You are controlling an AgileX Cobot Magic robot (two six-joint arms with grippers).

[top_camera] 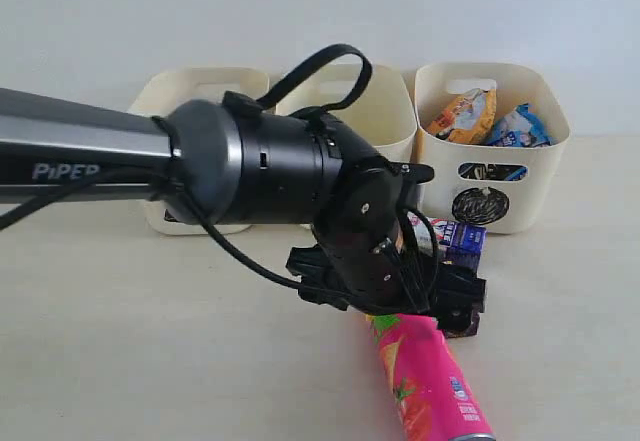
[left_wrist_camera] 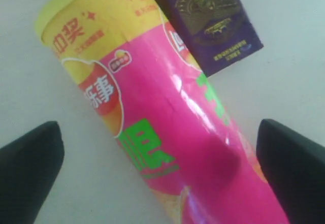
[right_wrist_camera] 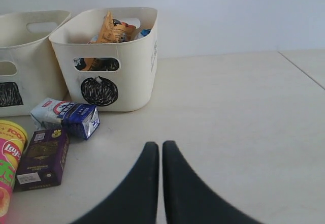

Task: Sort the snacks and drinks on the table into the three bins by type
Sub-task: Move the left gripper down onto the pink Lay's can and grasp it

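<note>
Left gripper (top_camera: pixel 390 306), on the black arm that fills the foreground of the exterior view, points down at the table (top_camera: pixel 150 341). Its jaws stand wide apart, one on each side of the pink tube (left_wrist_camera: pixel 167 127), with bare table showing between each finger and the tube; nothing is grasped. The tube lies on its side near the front edge of the table, its yellow-banded end toward the bins. The purple carton (left_wrist_camera: pixel 208 21) lies flat just beside that end; whether the two touch cannot be told. The white-blue carton (right_wrist_camera: pixel 66 117) lies on its side close behind the purple one, between it and the circle bin (right_wrist_camera: pixel 127 56).

Right gripper (right_wrist_camera: pixel 161 145) hangs over bare table to the right of the cartons, fingers pressed together and empty.

Three cream bins stand in a row at the back. The circle bin, on the right, holds an orange packet (top_camera: pixel 462 113) and a blue packet (top_camera: pixel 520 126), both leaning upright. The middle bin (top_camera: pixel 385 111) bears a black mark, cut by the frame edge in the right wrist view, possibly a square. The left bin (top_camera: pixel 190 86) is largely hidden behind the arm.
</note>
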